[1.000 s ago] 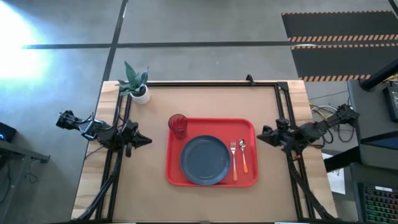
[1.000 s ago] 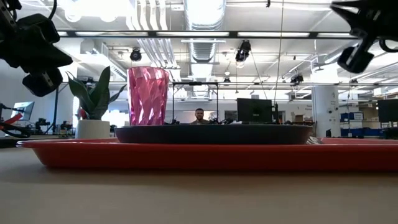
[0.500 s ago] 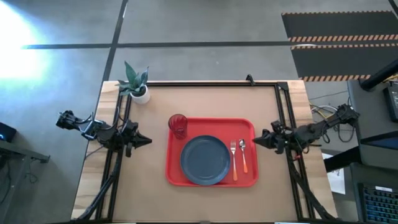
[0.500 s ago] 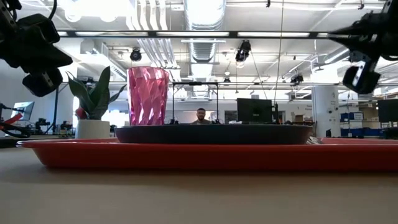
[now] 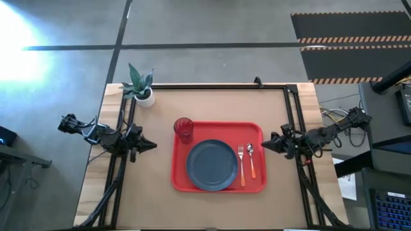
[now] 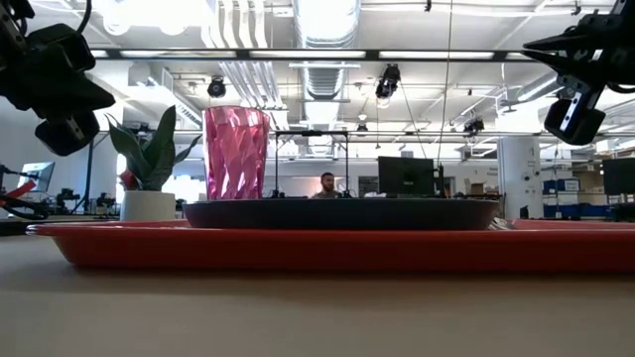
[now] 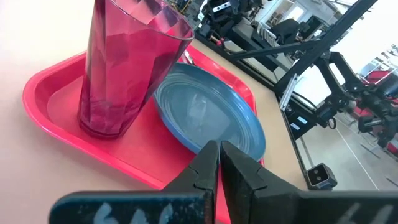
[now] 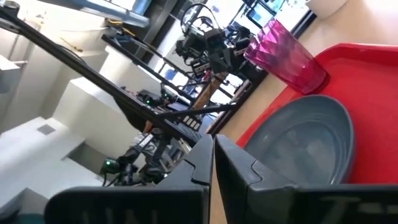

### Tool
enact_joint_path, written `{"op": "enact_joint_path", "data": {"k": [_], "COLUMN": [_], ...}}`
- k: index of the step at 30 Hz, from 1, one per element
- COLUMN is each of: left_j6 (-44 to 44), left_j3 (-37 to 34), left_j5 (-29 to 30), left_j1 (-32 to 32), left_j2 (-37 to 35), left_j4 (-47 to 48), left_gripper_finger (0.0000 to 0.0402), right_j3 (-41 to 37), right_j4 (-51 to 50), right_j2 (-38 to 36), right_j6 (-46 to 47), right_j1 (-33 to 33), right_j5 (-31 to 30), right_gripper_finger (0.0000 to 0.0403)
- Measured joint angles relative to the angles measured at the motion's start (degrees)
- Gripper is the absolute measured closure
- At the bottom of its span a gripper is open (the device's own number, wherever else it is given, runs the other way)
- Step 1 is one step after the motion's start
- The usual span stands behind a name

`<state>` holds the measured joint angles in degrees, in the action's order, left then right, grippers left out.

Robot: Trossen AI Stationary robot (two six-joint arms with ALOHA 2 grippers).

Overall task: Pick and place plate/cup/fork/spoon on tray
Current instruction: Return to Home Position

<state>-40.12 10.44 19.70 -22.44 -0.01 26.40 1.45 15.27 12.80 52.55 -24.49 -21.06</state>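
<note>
The red tray (image 5: 218, 186) lies in the middle of the table. On it rest the slate-blue plate (image 5: 211, 165), the red cup (image 5: 183, 129) upright at its far left corner, and the fork (image 5: 241, 165) and the spoon (image 5: 251, 159) side by side to the right of the plate. My left gripper (image 5: 153, 145) is shut and empty above the table, left of the tray. My right gripper (image 5: 264, 145) is shut and empty just above the tray's right edge. The left wrist view shows the cup (image 7: 127, 68) and plate (image 7: 208, 118); the right wrist view shows them too.
A white pot with a green plant (image 5: 142, 88) stands at the table's far left corner. Black frame rails (image 5: 292, 102) run along the far edge and both sides of the table. In the low view a person (image 6: 326, 184) sits far back in the room.
My right gripper has dipped a little in the low view. The left arm and the things on the tray have kept still.
</note>
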Motion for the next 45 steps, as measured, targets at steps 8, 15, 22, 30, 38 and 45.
{"op": "enact_joint_path", "data": {"k": [8, 15, 22, 30, 38, 45], "left_j6": [0.4, 0.4, 0.4, 0.3, 0.3, 0.3], "left_j3": [0.0, 0.0, 0.0, 0.0, 0.0, 0.0], "left_j5": [0.0, 0.0, 0.0, 0.0, 0.0, 0.0], "left_j1": [0.0, 0.0, 0.0, 0.0, 0.0, 0.0], "left_j2": [0.0, 0.0, 0.0, 0.0, 0.0, 0.0], "left_j4": [0.0, -0.1, -0.1, -0.3, -0.2, -0.2], "left_gripper_finger": [0.0401, 0.0401, 0.0401, 0.0401, 0.0401, 0.0401], "right_j3": [0.0, 0.1, 0.1, 0.1, 0.1, 0.1], "right_j4": [0.0, 0.0, 0.0, 0.0, 0.0, 0.0], "right_j2": [0.0, 0.0, 0.0, 0.0, 0.0, 0.0], "right_j6": [-2.9, -3.1, -3.1, -3.1, -3.1, -3.1], "right_j1": [0.0, 0.0, 0.0, 0.0, 0.0, 0.0], "right_j5": [0.0, 0.1, 0.1, 0.2, 0.2, 0.2], "right_gripper_finger": [0.0394, 0.0394, 0.0394, 0.0394, 0.0394, 0.0394]}}
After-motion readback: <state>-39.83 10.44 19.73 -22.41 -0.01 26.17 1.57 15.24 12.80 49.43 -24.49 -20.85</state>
